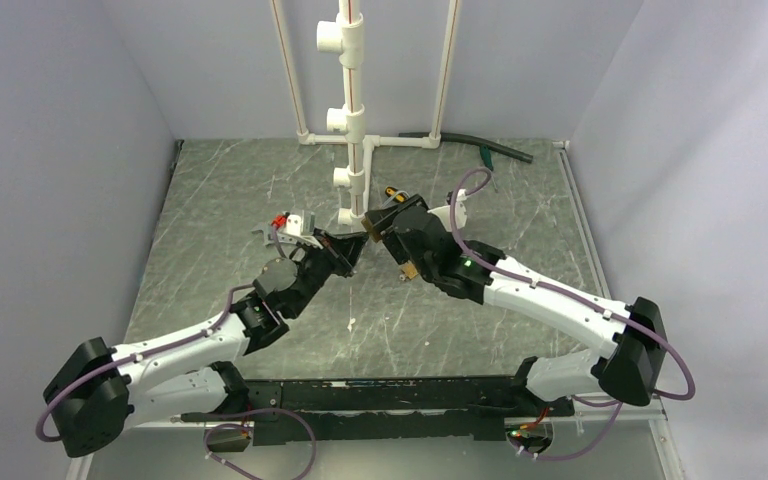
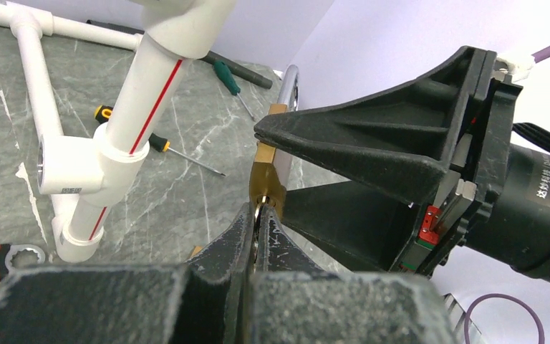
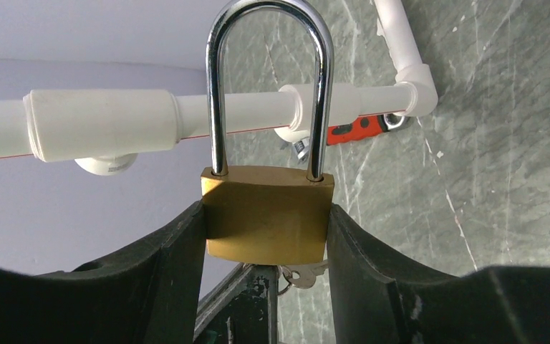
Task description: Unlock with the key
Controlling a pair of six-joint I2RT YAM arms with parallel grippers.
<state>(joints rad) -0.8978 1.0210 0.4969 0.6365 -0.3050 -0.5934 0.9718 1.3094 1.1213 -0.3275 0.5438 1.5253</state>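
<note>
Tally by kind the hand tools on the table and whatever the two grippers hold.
Screwdrivers: 2, the black-and-orange screwdriver and the green screwdriver
Wrench: 1
Padlock: 1, in the right gripper
Key: 1, in the left gripper
Total: 5

On the black motor housing [image 2: 544, 204] at the right edge of the left wrist view, white print reads "达妙科技" and "DM-J4310", then cuts off. The white pipe fitting's sticker [image 2: 71, 190] is illegible.

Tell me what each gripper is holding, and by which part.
Right gripper: the brass padlock, by the two sides of its body. Left gripper: the key, by its exposed end under the padlock.
</note>
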